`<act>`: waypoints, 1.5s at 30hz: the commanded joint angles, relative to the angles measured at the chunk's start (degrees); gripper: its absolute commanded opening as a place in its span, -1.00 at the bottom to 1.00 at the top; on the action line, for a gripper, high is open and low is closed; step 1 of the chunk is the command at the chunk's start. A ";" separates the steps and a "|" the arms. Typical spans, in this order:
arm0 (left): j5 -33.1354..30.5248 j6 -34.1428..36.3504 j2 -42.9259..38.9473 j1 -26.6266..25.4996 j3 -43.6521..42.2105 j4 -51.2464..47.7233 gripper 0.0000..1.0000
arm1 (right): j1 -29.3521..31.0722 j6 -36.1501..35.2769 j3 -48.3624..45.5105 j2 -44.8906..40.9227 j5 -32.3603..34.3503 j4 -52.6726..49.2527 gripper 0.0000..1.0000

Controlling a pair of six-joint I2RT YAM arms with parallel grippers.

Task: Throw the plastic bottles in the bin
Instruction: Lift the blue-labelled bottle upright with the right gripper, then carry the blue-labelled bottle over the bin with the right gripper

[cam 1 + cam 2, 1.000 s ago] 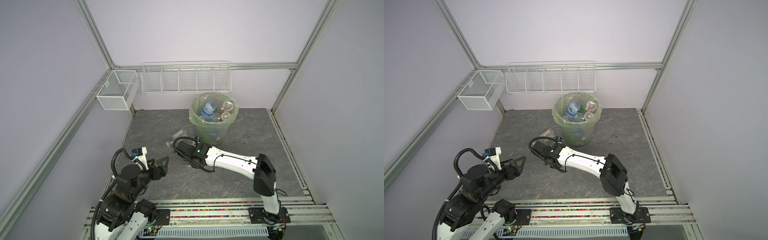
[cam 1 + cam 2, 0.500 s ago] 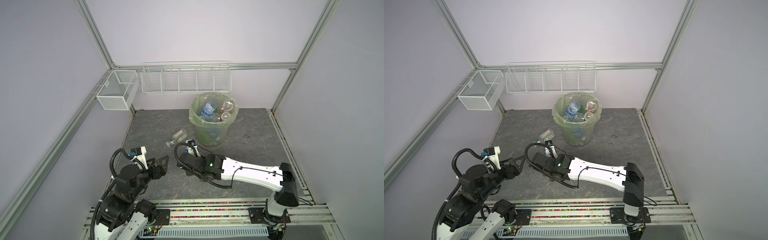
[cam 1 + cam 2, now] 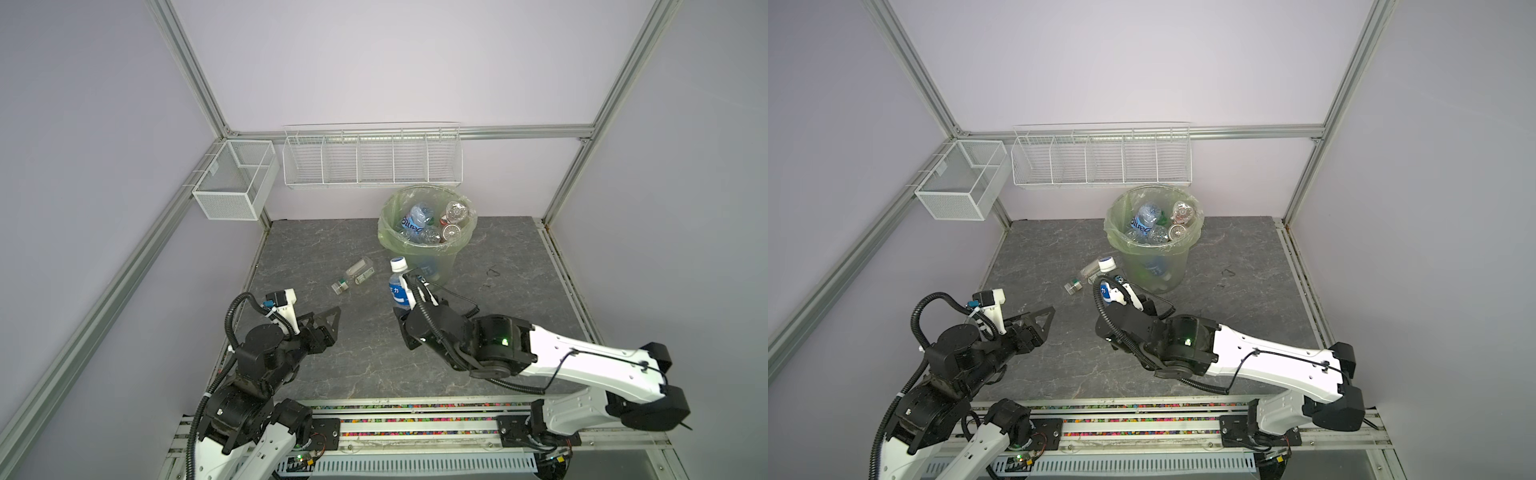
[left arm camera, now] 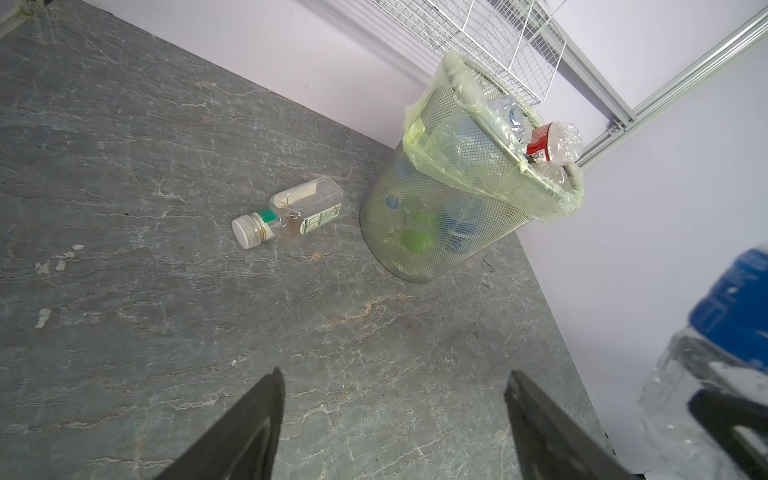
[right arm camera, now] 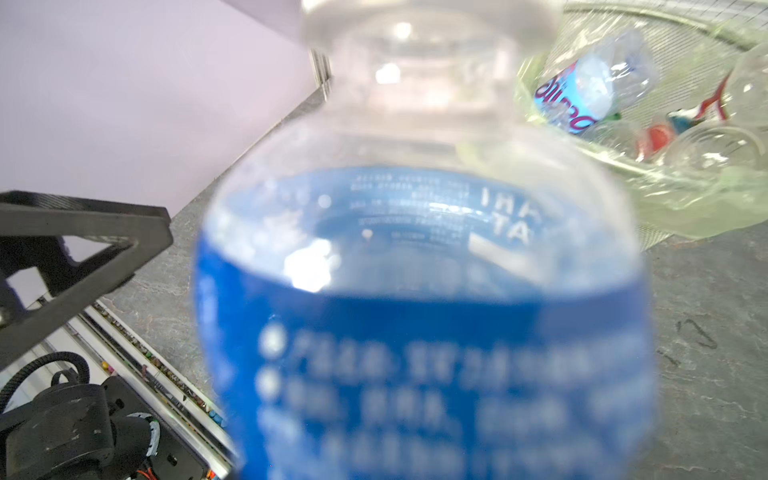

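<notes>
The right pincer (image 3: 402, 311) is closed on the lower body of a blue-label bottle (image 3: 397, 289) and holds it upright, white cap (image 3: 397, 263) uppermost. The bin (image 3: 440, 262) stands just ahead of this pincer, a little to its right.

The step in hand looks like the carry to the bin. To do it well, the pincer should rise until the bottle's base clears the rim. It should then move forward until the whole bottle is over the opening, and only then let go. The pile inside already reaches near the rim, so a low release over the emptier far side should keep the bottle from bouncing out. The thin liner bag (image 4: 419, 137) hangs loosely over the edge and could snag a finger that passes too close.

The left pincer (image 4: 390, 415) hovers above the table (image 3: 374, 353) with its jaws wide and nothing between them, well to the left of the right pincer. A clear bottle (image 4: 286, 212) lies on its side ahead of it, between it and the bin, cap end nearer the pincer.

Counted:
- Bottles: one held and one lying on the table. About four show at the top of the bin, with more dim shapes through its wall that I cannot number.
- Bins: one.
- Wire baskets on the wall: two, a small basket (image 3: 232, 183) and a long basket (image 3: 372, 158).
</notes>
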 commanded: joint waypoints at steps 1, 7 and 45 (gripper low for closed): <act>1.25 -1.07 0.59 0.12 -1.01 1.80 0.65 | 0.05 -6.37 -0.34 -3.75 5.65 -0.36 -0.85; 3.39 -2.67 0.86 0.12 -3.41 4.74 0.64 | -2.03 -11.65 -0.64 -10.24 8.34 -0.10 -0.78; 4.01 -2.06 0.58 -0.15 -4.04 4.23 0.62 | -34.10 -13.44 40.83 20.21 -26.89 -21.15 -0.68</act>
